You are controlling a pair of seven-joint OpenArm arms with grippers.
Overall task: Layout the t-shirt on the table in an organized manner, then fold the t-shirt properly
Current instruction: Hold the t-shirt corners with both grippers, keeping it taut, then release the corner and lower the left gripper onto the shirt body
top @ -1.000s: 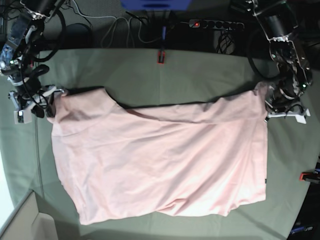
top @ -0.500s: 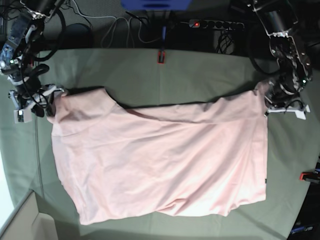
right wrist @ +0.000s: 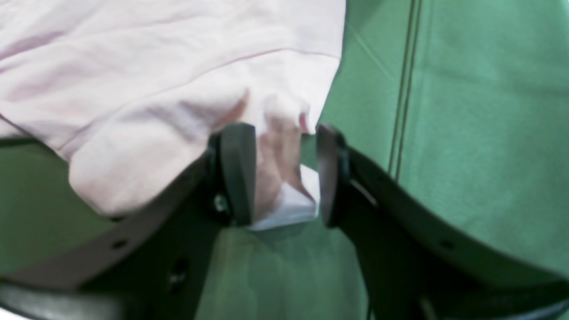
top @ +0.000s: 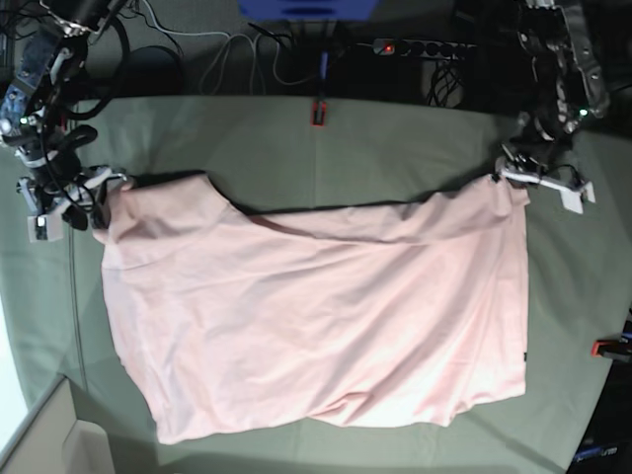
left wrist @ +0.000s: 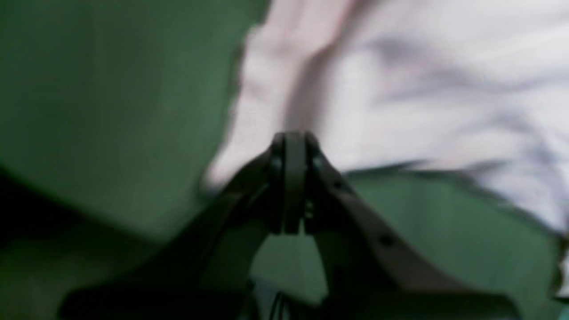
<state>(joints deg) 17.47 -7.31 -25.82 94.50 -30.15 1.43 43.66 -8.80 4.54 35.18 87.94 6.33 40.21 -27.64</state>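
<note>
Pinching one corner of the t-shirt [top: 316,316] in my left gripper [left wrist: 289,142], with my right gripper [right wrist: 284,173] part open around the opposite corner, I have it roughly spread on the table [top: 395,138]; smoothing and every fold remain.

The light pink cotton t-shirt [top: 316,316] showed plain, unprinted pink across its whole upper face; shadowed creases read as darker pink. In the right wrist view its hem corner looked near-white. The flat table under pale grey-green cloth [top: 395,138] was uniform in colour, marked only by faint darker crease lines. A small red clamp [top: 317,112] sat at the far edge, another red clamp [top: 609,348] at the side. The black power strip [top: 427,47] carried a glowing red switch.
</note>
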